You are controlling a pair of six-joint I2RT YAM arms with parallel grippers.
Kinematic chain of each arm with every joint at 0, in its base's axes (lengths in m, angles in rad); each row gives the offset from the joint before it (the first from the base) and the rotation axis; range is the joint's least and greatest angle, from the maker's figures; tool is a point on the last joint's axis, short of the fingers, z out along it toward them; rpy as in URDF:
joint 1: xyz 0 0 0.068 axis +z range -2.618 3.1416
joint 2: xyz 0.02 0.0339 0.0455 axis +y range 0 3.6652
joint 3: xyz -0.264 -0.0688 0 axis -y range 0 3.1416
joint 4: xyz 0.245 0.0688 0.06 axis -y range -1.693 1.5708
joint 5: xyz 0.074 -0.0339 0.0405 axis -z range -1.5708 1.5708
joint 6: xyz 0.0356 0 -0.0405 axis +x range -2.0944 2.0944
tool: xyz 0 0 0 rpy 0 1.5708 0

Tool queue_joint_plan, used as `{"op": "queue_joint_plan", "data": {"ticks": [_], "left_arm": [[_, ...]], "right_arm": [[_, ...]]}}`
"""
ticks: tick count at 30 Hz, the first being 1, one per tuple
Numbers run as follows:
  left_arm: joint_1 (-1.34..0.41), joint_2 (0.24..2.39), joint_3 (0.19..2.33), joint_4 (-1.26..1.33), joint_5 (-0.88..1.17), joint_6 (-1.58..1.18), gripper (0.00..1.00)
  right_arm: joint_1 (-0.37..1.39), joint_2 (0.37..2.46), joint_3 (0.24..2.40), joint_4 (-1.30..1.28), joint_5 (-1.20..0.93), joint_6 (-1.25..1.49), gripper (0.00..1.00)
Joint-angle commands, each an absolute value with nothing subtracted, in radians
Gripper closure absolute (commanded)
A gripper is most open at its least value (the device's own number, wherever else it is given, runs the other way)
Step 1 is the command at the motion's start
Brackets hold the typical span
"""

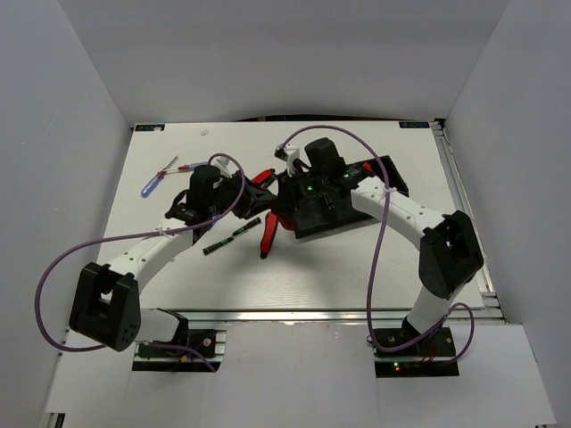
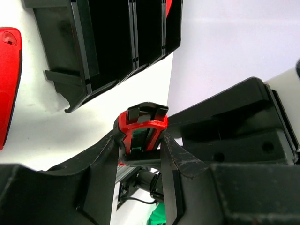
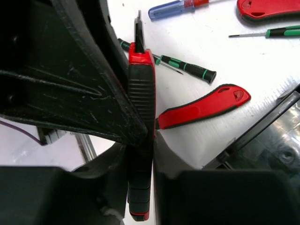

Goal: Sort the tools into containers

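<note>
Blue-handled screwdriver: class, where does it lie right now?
Top view: blue-handled screwdriver lies far left on the white table, beside another blue-handled screwdriver.

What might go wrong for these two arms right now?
1. The right gripper clamps a pair of red pliers whose long end sticks out past its fingers. It might snag the tray or slip.
2. The left gripper holds a red tool, and the top view shows both grippers close together. They might bump.
3. Screwdrivers lie loose nearby, and a dropped tool could scatter them.
</note>
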State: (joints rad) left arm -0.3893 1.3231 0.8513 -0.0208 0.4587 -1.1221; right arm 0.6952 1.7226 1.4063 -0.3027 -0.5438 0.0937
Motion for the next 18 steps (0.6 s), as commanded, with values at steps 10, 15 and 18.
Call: {"op": "queue_joint_plan", "data": {"ticks": [10, 15, 18], "left_arm": [[-0.394, 1.286, 0.905, 0.011, 0.446, -1.115, 0.24], [-0.388, 1.253, 0.939, -0.04, 0.413, -1.062, 0.18], [-0.376, 1.223, 0.946, -0.092, 0.39, -1.022, 0.18]], "right_arm": [[0.703, 1.657, 1.367, -0.296, -0.512, -0.027, 1.0], [0.664, 1.621, 1.324, -0.327, -0.47, -0.101, 1.0], [0.622, 1.58, 1.287, -0.344, -0.401, -0.165, 1.0]]}}
